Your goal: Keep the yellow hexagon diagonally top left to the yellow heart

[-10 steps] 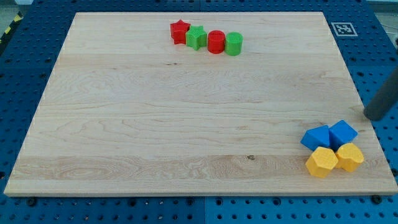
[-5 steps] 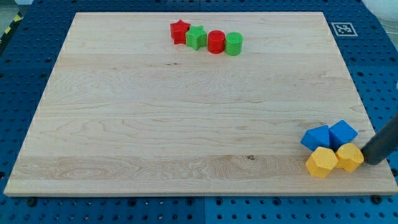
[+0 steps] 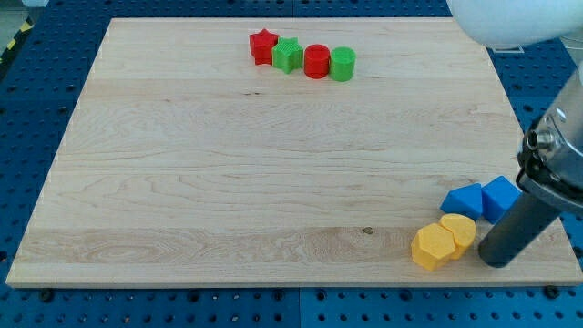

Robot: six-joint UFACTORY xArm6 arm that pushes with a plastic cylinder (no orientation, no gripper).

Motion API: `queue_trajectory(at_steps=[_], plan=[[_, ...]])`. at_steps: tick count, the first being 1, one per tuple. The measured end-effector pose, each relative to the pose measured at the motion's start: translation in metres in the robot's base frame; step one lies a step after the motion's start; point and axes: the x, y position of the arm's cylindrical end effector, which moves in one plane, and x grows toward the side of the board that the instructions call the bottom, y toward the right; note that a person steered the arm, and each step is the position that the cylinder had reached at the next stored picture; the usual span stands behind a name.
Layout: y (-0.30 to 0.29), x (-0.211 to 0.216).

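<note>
The yellow hexagon (image 3: pixel 433 246) lies near the board's bottom right, touching the yellow heart (image 3: pixel 459 233), which sits just to its upper right. My tip (image 3: pixel 497 261) is on the board just right of the yellow heart and below the blue blocks. It is close to the heart; I cannot tell whether it touches it.
Two blue blocks (image 3: pixel 464 199) (image 3: pixel 501 197) sit side by side just above the yellow pair. A red star (image 3: pixel 263 46), green star (image 3: pixel 288 56), red cylinder (image 3: pixel 316 61) and green cylinder (image 3: pixel 342 64) form a row at the view's top. The wooden board (image 3: pixel 228 173) ends close below and right of my tip.
My tip came down the right side, then swept left, pushing the yellow heart and yellow hexagon to the left. More of the arm now shows at the right edge.
</note>
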Motion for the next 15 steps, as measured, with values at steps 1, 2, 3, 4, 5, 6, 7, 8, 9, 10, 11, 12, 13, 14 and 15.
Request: queue_trajectory(at_steps=[1,2,3,4,5,6,7,8,9,10,11,12,13,14,15], plan=[[-0.028,0.004],[-0.064,0.004],[-0.078,0.004],[-0.044,0.004],[-0.049,-0.002],[-0.069,-0.017],[-0.117,-0.017],[-0.137,-0.017],[-0.125,-0.015],[-0.1,-0.01],[-0.106,-0.017],[-0.13,-0.031],[-0.162,-0.037],[-0.163,-0.037],[-0.163,-0.034]])
